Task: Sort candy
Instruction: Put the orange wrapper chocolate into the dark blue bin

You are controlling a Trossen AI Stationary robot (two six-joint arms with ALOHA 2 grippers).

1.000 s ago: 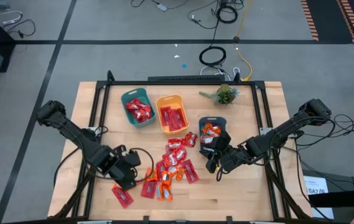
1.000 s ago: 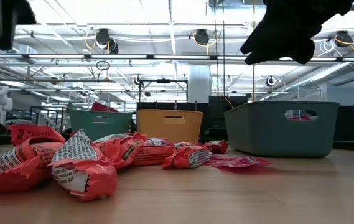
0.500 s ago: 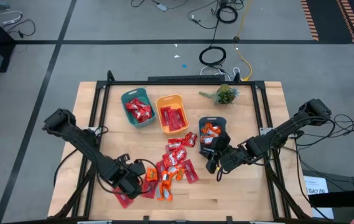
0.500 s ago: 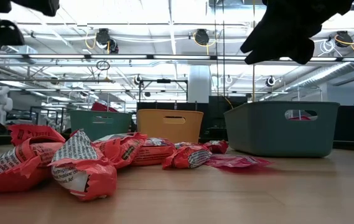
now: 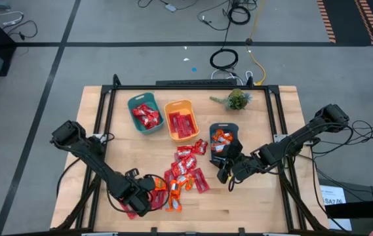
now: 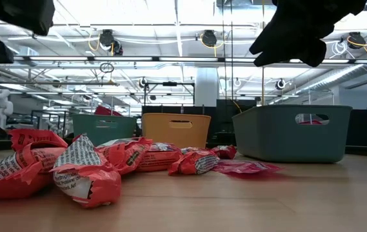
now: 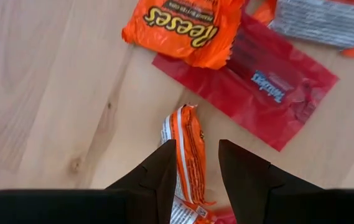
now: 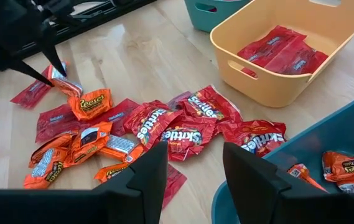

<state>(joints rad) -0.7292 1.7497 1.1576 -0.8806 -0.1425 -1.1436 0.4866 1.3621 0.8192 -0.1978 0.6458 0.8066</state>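
Note:
Red and orange wrapped candy [image 5: 185, 165] lies spread over the middle of the table. My left gripper [image 7: 196, 145] points down at the near-left end of the spread [image 5: 139, 196], part open above a small orange candy [image 7: 186, 134]. A Reese's packet [image 7: 183, 25] and a flat red packet [image 7: 264, 87] lie on the wood just beyond it. My right gripper [image 8: 194, 163] hovers open above the right side of the pile [image 5: 227, 168], beside the dark bin, with nothing between its fingers. My left gripper has nothing between its two fingers, which come from above and point down. The candy lies on the table below the fingertips, in line with the gap.
Three bins stand behind the pile: a teal one [image 5: 144, 114] and an orange one [image 5: 179, 120] holding red candy, and a dark one [image 5: 224, 136] holding orange candy. A small green plant [image 5: 237, 99] sits at the far edge. Bare wood lies along the near edge and right side.
My left gripper has come down toward the table and shifted toward the near edge, staying pointed down; the low view shows its dark shape sinking at the left. My right gripper has kept still.

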